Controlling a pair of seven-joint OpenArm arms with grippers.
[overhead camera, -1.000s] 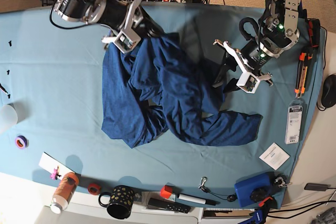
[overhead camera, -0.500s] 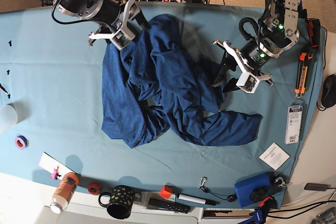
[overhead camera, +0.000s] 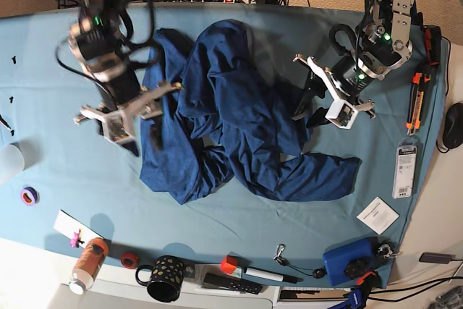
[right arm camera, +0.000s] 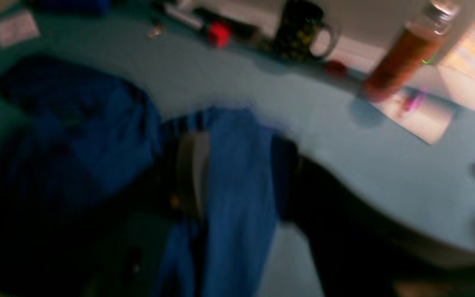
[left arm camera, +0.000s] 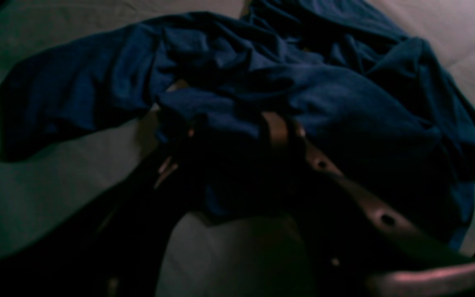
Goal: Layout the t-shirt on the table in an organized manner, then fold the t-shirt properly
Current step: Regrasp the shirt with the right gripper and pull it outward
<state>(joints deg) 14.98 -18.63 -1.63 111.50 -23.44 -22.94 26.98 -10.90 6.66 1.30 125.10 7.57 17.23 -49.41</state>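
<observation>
Running left to right across your base view, one purple tape ring (overhead camera: 29, 195) lies near the table's (overhead camera: 65, 48) left edge, and one orange bottle (overhead camera: 88, 264) sits on the white rim below it. Next comes your right tool (overhead camera: 137, 124), over the t-shirt's left border; in its wrist view blue cloth lies between the two fingers (right arm camera: 192, 173), but the blur means you cannot tell whether they grip it or merely stand wide around it. One black spotted mug (overhead camera: 166, 278) and one red cube (overhead camera: 229, 264) stand on the near rim. Your single t-shirt (overhead camera: 239, 117) lies crumpled across the middle of the table, one sleeve reaching right. Your left tool (overhead camera: 307, 106) sits at the shirt's right edge, jaws partly apart with fabric bunched against them; whether it holds the cloth you cannot tell. One blue box (overhead camera: 347, 260) and one white card (overhead camera: 377, 215) lie on the right side.
</observation>
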